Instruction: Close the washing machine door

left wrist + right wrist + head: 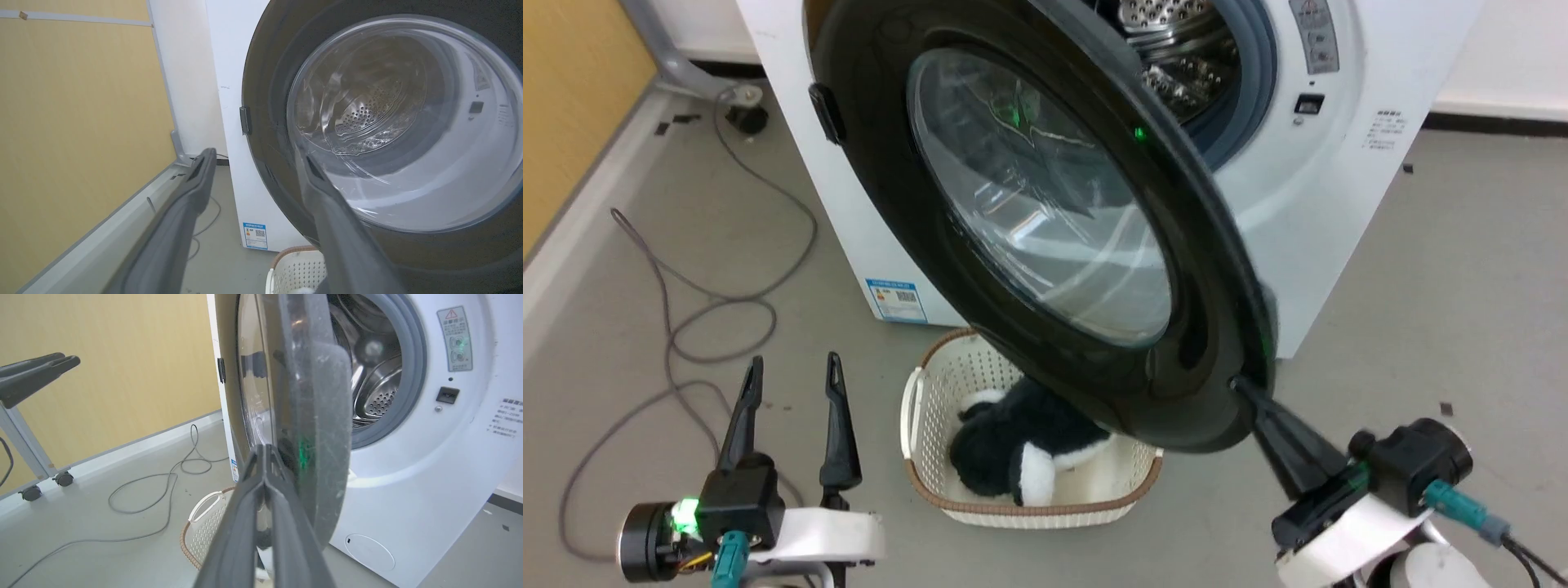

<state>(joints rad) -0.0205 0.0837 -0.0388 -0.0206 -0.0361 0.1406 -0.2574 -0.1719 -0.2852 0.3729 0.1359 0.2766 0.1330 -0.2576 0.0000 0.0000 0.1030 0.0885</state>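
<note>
Door (890, 204) looks stiff, hinged, slick; we'd push its black rim at five o'clock, where our closed right gripper (1241, 383) touches. Left gripper (794, 359) gapes, empty.

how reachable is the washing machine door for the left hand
Probably yes: the left hand is open and aimed at the washing machine door, with nothing between them in the left wrist view; the basket sits below its line.

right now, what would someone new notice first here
The black-ringed washing machine door hangs half open across the middle of the head view. The shut right gripper touches its lower right rim, and a cream basket holding a black-and-white plush toy sits on the floor beneath.
</note>
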